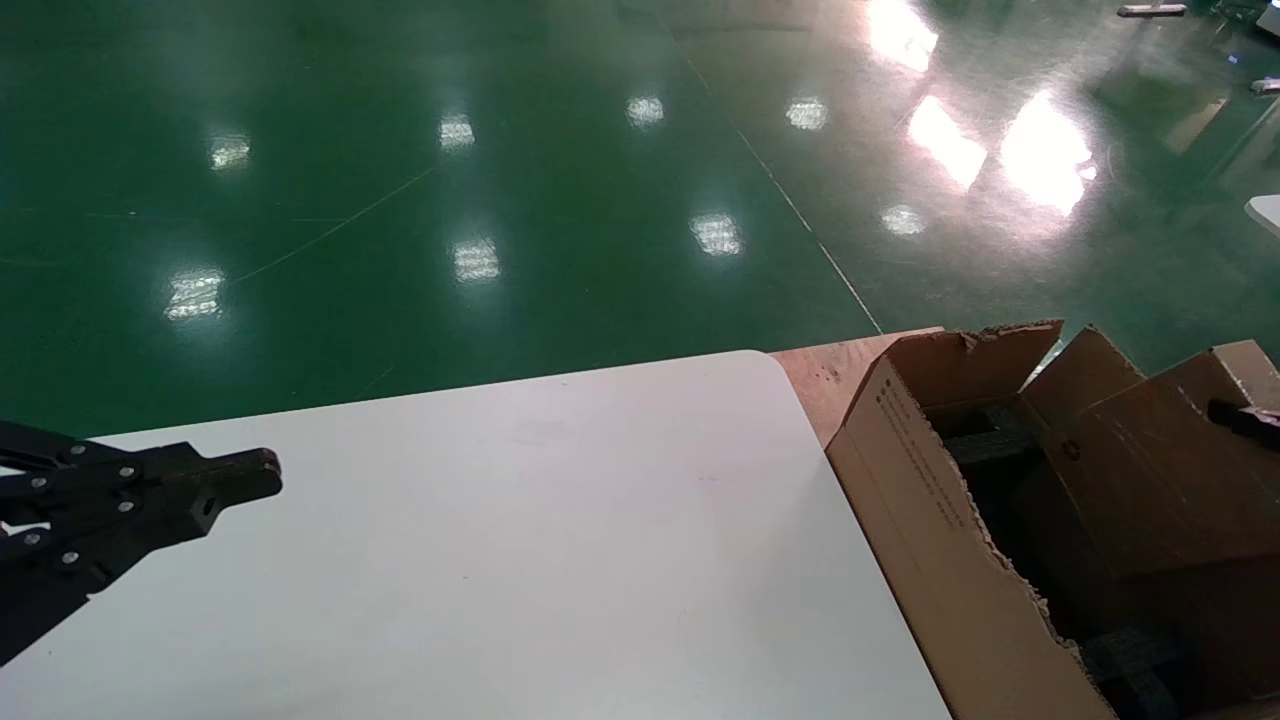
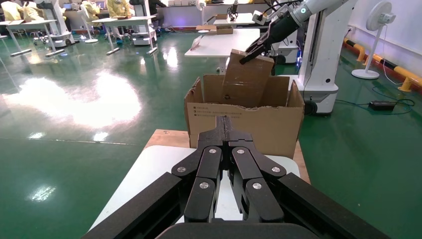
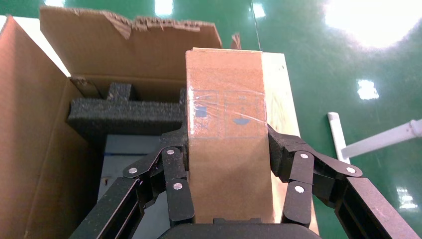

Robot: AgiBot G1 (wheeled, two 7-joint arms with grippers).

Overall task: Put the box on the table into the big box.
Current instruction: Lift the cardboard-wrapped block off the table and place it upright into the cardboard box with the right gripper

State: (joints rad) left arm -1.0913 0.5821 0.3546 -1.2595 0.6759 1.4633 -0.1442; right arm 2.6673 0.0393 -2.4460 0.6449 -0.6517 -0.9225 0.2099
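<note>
The right gripper is holding the box, its jaws pressing on both sides of it. The box is hanging tilted above the open big box, over the black foam inside, not yet resting there. The big box is standing just beside the right edge of the tabletop. The left gripper is hovering over the tabletop's left edge, jaws clenched together and holding nothing.

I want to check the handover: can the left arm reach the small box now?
Probably not. The box is clamped in the right gripper above the big box, beyond the table's far end; the left gripper is shut.
</note>
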